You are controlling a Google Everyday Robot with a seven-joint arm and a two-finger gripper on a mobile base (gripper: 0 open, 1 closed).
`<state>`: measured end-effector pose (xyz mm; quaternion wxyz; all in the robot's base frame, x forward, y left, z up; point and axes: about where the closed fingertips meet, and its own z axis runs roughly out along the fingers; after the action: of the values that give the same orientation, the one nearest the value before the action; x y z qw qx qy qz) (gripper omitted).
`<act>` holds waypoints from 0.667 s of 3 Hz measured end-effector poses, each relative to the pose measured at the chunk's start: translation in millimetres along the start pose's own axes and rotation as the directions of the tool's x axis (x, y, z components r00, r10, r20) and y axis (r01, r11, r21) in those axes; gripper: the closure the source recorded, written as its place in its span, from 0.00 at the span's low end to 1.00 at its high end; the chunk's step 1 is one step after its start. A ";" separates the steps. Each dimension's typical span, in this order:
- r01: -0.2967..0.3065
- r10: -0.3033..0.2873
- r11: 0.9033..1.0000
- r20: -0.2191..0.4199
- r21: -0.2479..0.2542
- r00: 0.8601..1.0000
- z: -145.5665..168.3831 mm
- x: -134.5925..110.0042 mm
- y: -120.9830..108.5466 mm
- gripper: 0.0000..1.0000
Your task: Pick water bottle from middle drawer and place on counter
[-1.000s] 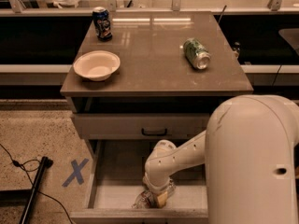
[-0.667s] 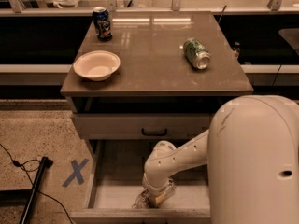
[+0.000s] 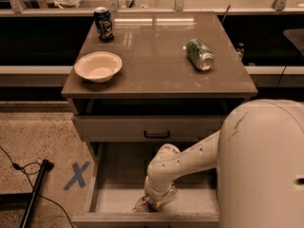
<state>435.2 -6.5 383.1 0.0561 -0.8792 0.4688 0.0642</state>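
Note:
The middle drawer (image 3: pixel 111 199) is pulled open below the counter (image 3: pixel 156 65). My arm reaches down into it from the right. My gripper (image 3: pixel 155 202) is low at the drawer's front, right at the water bottle (image 3: pixel 141 204). Only the clear ends of the bottle show at the gripper's left and right, lying near the drawer's front wall. The wrist hides the rest of it, and the bottle is held.
On the counter are a white bowl (image 3: pixel 98 66) at front left, an upright blue can (image 3: pixel 103 23) at back left and a green can (image 3: pixel 199 54) lying on its side at right. The upper drawer front has a black handle (image 3: pixel 156 134). A blue X (image 3: pixel 76 175) and a black pole (image 3: pixel 34 196) are on the floor at left.
The arm has barely shifted. The gripper stays low in the drawer at the bottle. Nothing on the counter has moved.

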 end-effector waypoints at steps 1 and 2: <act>0.000 -0.005 0.997 0.068 0.077 0.998 -23.0 -10.1 -3.9 1.00; -0.074 0.015 0.974 0.266 0.213 0.964 -66.7 -37.4 -18.9 1.00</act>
<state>434.2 23.9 455.7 0.2138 -0.8404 0.4811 0.1288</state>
